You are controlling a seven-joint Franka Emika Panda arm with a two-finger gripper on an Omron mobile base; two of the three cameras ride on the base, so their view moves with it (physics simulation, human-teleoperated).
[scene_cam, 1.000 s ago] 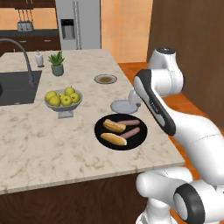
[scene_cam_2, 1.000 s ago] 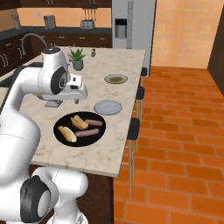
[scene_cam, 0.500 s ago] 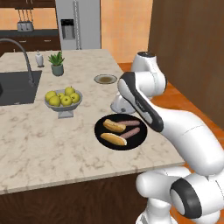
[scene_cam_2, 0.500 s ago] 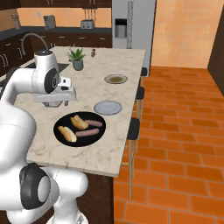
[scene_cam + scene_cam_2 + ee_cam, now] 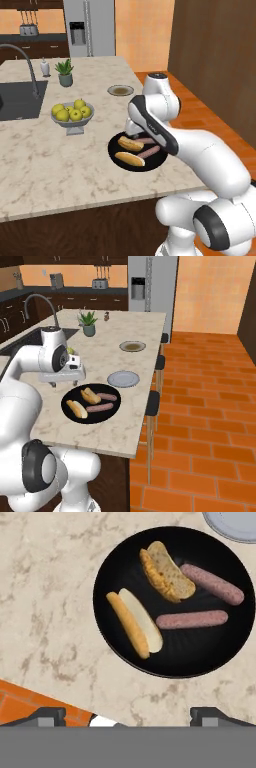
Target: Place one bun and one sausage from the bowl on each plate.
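Observation:
The black bowl [image 5: 200, 654] holds two buns [image 5: 167, 572] [image 5: 134, 623] and two sausages [image 5: 211, 583] [image 5: 191, 619]. My gripper [image 5: 131, 717] hovers above the counter just outside the bowl's rim, open, its fingertips [image 5: 47, 714] wide apart with nothing between them. In the right base view the gripper [image 5: 65, 383] hangs at the far left side of the bowl [image 5: 67, 398]. The grey-blue plate [image 5: 123, 378] lies bare just right of the bowl, and the plate with the brownish centre [image 5: 132, 346] lies bare farther back. In the left base view my arm crosses over the bowl [image 5: 159, 161].
A grey footed bowl of yellow-green fruit [image 5: 73, 114] stands left of the black bowl. A sink with a tap [image 5: 20, 97] and a potted plant [image 5: 65, 73] are at the back left. The counter's edge and orange floor [image 5: 20, 704] lie close beside the gripper. Stools [image 5: 152, 401] line the counter's right side.
The arm has swung from the grey-blue plate's side over to the black bowl, and the jaws have spread wider. The food in the bowl has not moved.

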